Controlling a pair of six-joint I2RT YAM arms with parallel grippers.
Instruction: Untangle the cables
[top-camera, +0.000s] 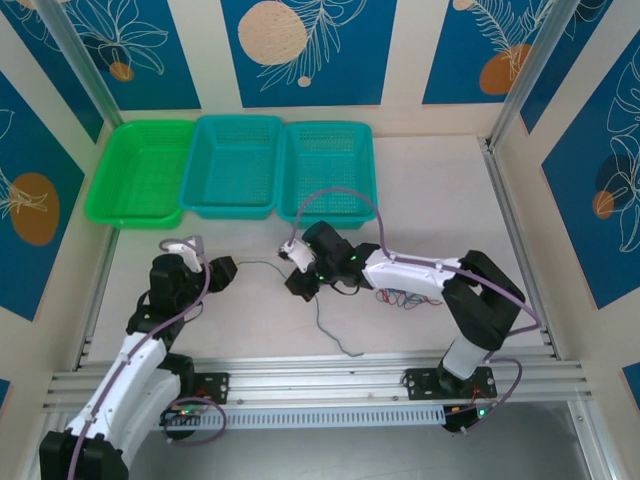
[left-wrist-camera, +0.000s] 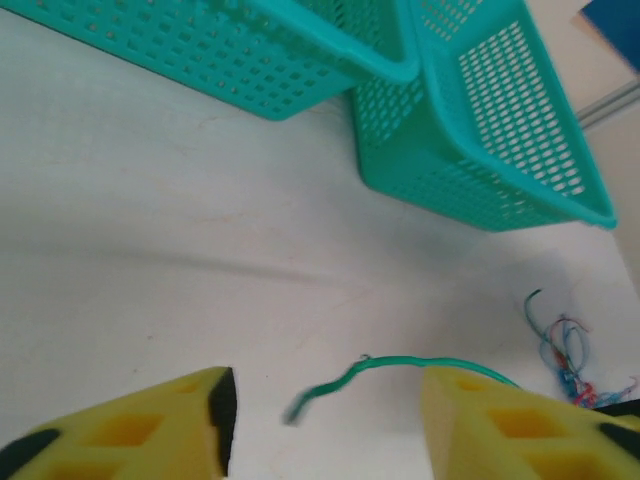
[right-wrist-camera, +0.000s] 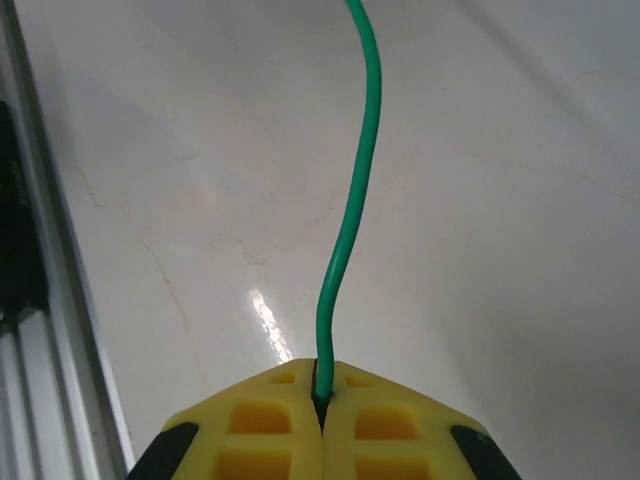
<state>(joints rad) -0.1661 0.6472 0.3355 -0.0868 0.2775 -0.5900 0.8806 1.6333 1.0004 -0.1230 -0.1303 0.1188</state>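
On worktop (top-camera: 430, 200), right gripper (right-wrist-camera: 322, 388) clamping tight on green cable (right-wrist-camera: 352, 190); left gripper (left-wrist-camera: 325, 405) gaping wide, cable's free end lying between its pads (left-wrist-camera: 130, 430). Tangle of other cables (top-camera: 400, 298) lying right of right gripper.

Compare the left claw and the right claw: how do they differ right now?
The right claw is shut on the green cable, which rises out from between its pads. The left claw is open, the cable's loose end lying in the gap, ungripped. The left claw faces the teal baskets; the right claw faces the table. Both have yellow pads.
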